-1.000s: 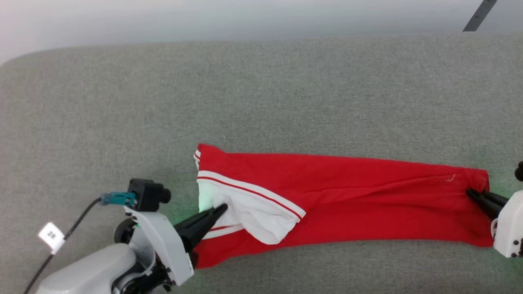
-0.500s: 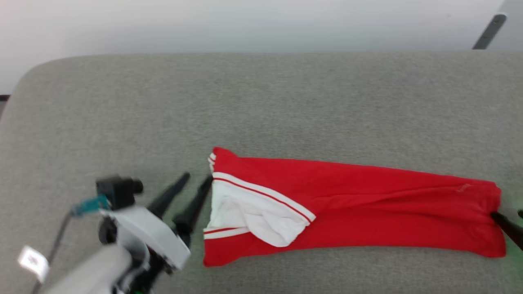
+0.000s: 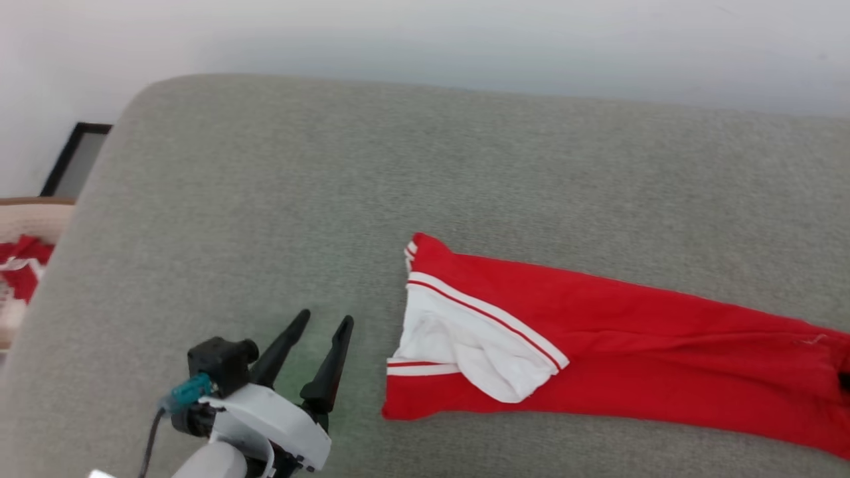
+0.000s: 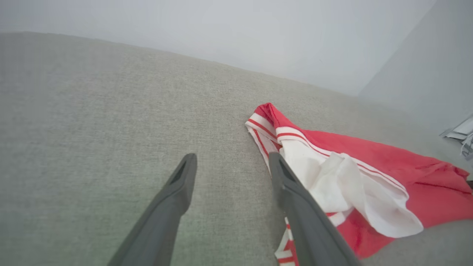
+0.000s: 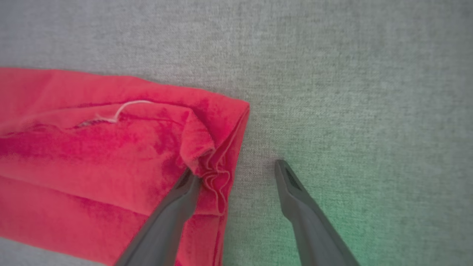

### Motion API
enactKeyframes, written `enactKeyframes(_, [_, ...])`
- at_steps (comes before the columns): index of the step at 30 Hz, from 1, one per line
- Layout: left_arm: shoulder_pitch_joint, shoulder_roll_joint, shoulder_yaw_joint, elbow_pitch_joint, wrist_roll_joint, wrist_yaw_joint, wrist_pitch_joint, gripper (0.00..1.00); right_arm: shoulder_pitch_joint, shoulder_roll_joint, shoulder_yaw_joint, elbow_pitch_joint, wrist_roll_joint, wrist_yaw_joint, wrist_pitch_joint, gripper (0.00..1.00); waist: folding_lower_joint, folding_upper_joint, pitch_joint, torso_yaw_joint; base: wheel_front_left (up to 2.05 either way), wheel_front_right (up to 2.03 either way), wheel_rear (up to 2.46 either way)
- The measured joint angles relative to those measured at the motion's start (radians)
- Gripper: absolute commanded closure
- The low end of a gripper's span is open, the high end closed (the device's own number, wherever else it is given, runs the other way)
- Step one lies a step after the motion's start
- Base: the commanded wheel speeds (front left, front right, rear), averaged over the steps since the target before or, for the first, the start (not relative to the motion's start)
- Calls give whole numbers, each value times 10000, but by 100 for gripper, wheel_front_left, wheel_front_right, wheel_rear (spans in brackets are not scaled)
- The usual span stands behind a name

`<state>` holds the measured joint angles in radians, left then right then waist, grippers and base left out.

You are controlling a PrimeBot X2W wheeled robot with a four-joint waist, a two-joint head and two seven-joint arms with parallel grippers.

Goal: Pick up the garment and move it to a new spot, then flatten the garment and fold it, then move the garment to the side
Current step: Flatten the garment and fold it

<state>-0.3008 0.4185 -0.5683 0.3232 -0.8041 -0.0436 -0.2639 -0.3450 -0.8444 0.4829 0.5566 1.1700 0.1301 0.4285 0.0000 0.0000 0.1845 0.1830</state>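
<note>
A: Left gripper (image 3: 325,317), fingers parted and empty, just beside the sleeve end of the red jersey (image 3: 631,345) on grey upholstery (image 3: 265,199); right gripper (image 5: 236,166) parted at the hem.
B: Advisable: pinch every layer (sleeve included) before folding.

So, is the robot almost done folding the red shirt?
About halfway, it seems. Done: the garment lies flat on the grey cushion, folded lengthwise into a long strip with a white sleeve on top. In hand: nothing; the left end effector and right end effector are open at its two ends. Left: probably folding it shorter, then moving it aside.
</note>
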Motion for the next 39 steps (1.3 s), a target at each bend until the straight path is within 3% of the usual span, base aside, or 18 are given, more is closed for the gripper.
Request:
enactKeyframes(5, [357, -372, 1127, -420, 2343, 238, 0, 0, 8, 228, -245, 153, -293, -46, 579, 0, 0, 0, -154, 271, 0, 0, 0])
enactKeyframes(9, [633, -711, 1923, -947, 3595, 247, 0, 0, -19, 587, -468, 257, -585, -69, 988, 0, 0, 0, -295, 359, 0, 0, 0])
enactKeyframes(17, [1277, -1350, 2892, -652, 4677, -92, 0, 0, -34, 1198, -966, 491, -1356, -69, 1285, 0, 0, 0, -370, 288, 0, 0, 0])
enactKeyframes(18, [1321, -1490, 3064, -616, 4681, -132, 0, 0, -32, 1285, -1041, 522, -1427, -69, 1256, 39, 0, 0, -363, 265, 0, 0, 0])
enactKeyframes(19, [1380, -1605, 3212, -579, 4681, -196, 0, 0, -30, 1363, -1131, 539, -1480, -69, 1248, 59, 0, 0, -357, 242, 0, 0, 0])
enactKeyframes(22, [1527, -1810, 3614, -508, 4803, -372, 0, 0, -23, 1576, -1337, 535, -1684, -75, 1206, 100, 1, 0, -336, 166, 0, 0, 0])
enactKeyframes(30, [1641, -2050, 4274, -451, 5432, -623, 0, 0, -44, 2098, -1885, 384, -1958, -8, 970, 100, 0, 0, -268, -111, 0, 0, 0])
enactKeyframes(35, [1790, -2167, 4688, -589, 5605, -708, 0, 0, -174, 2042, -2449, 362, -2180, 17, 742, 100, 0, 0, -233, -421, 0, 0, 0])
enactKeyframes(39, [1862, -2345, 5045, -821, 5710, -731, 0, 0, -414, 1628, -3191, 575, -2491, 13, 395, 100, 0, 0, -167, -722, 0, 0, 0])
